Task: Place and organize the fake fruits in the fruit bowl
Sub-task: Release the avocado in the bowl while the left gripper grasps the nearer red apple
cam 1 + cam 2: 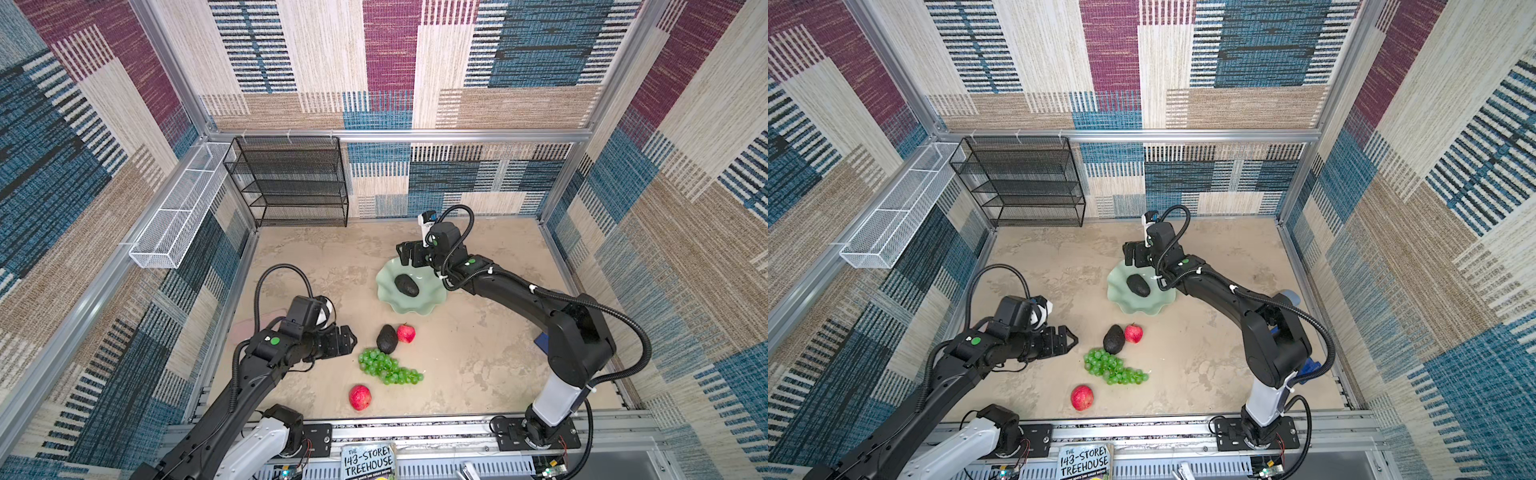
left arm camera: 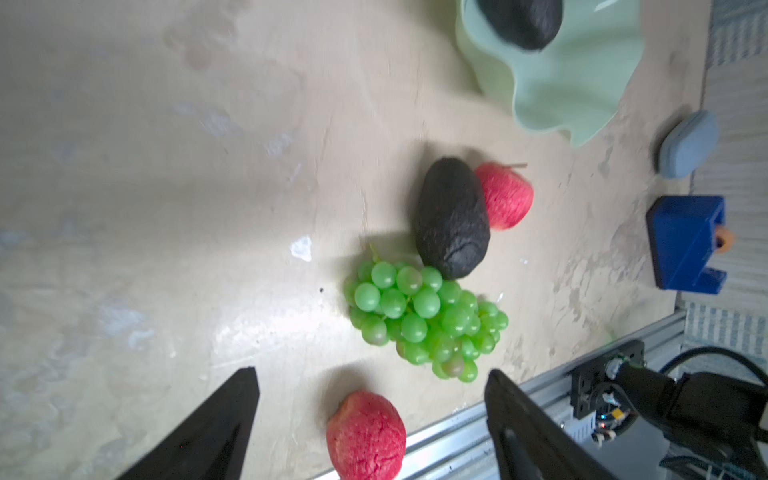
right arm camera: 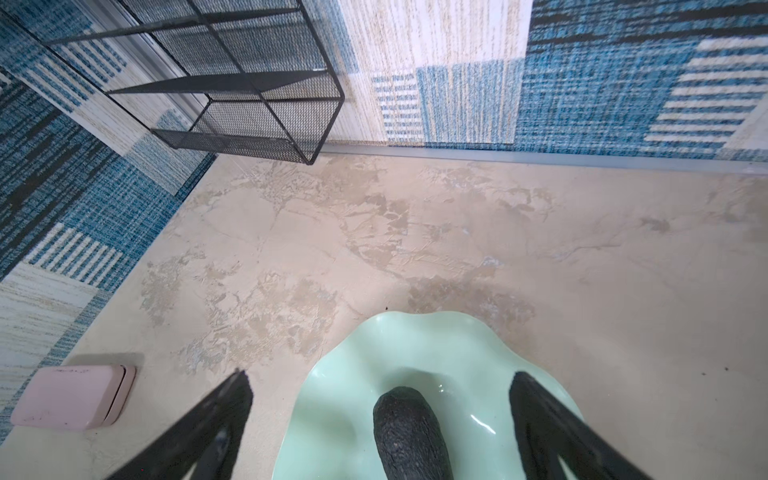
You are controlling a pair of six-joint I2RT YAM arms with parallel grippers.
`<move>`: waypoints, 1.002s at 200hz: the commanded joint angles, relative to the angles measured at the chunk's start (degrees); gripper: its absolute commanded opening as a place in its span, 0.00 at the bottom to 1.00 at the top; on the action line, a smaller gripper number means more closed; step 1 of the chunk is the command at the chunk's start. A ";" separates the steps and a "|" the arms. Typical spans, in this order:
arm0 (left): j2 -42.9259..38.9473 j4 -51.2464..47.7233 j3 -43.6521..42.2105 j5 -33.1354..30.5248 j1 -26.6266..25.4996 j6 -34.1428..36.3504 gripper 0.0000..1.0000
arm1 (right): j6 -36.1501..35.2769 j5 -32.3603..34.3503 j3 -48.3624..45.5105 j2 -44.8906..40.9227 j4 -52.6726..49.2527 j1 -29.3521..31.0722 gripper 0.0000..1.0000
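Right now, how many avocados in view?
2. One avocado lies in the fruit bowl; the second avocado is on the table, next to a red apple and the grapes. No others visible.

— From where did the top views look?
— From high over the near edge, tilted down on the whole counter point(image 1: 478, 332); both top views showed nearly the same scene.
— And the wrist cameras?
— The left one sat low and close, facing the grapes point(image 2: 415, 316) past its fingers point(image 2: 208, 432). The right one hung just over the bowl point(image 3: 340, 395), facing the rack point(image 3: 249, 124) at the far side. The bowl showed in all four views.
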 commanded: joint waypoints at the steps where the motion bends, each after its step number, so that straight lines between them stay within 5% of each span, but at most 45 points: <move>1: 0.28 -1.71 -1.83 -3.65 -6.14 -8.36 0.89 | 0.21 -0.42 -2.66 -2.69 2.74 -0.52 1.00; 87: 2.55 -3.63 -5.88 -8.76 -27.56 -19.78 0.89 | -0.23 -2.93 -7.82 -6.16 4.82 -2.78 1.00; 143: 9.96 -3.53 -4.43 -11.20 -31.40 -19.67 0.83 | 0.33 -2.46 -9.88 -6.95 5.18 -3.26 1.00; 200: 9.35 -3.16 -6.35 -12.38 -31.97 -21.79 0.64 | 1.04 -2.66 -10.22 -6.31 5.75 -3.79 1.00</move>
